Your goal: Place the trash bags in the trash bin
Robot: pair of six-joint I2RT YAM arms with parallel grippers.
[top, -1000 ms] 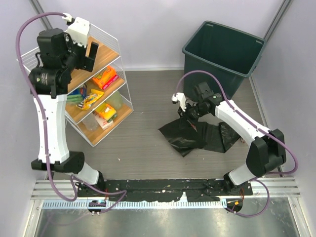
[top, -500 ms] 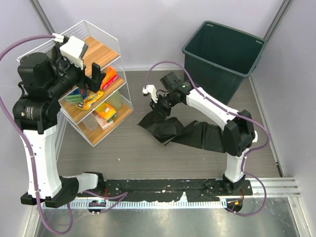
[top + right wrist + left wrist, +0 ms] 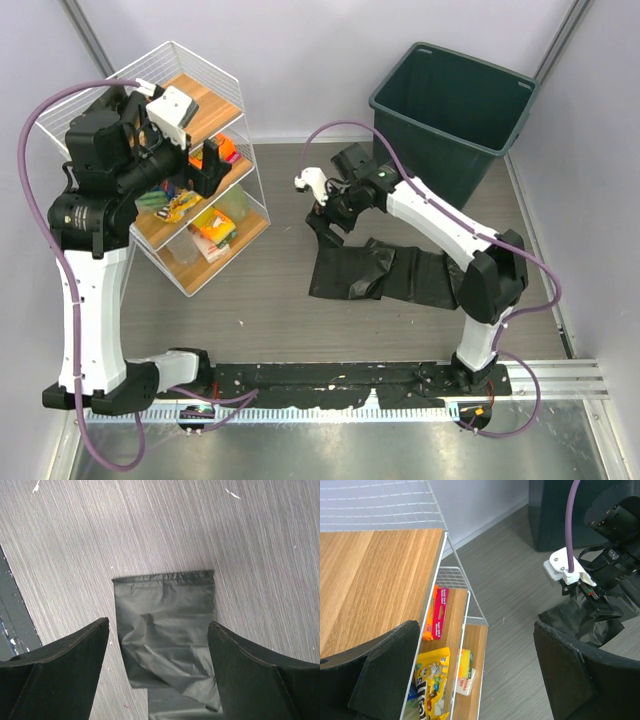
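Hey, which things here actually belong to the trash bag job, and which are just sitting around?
Part of the job:
- black trash bag, flat on the floor
- dark green trash bin

Just lying about:
- white wire shelf rack
- snack packets on its shelves

Trash bags [image 3: 390, 272] flat — near upright trash bin [image 3: 450, 160]

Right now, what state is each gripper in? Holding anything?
Left gripper: open, empty, beside the white wire shelf rack.
Right gripper: open, empty, over the thin glossy black plastic trash bag.
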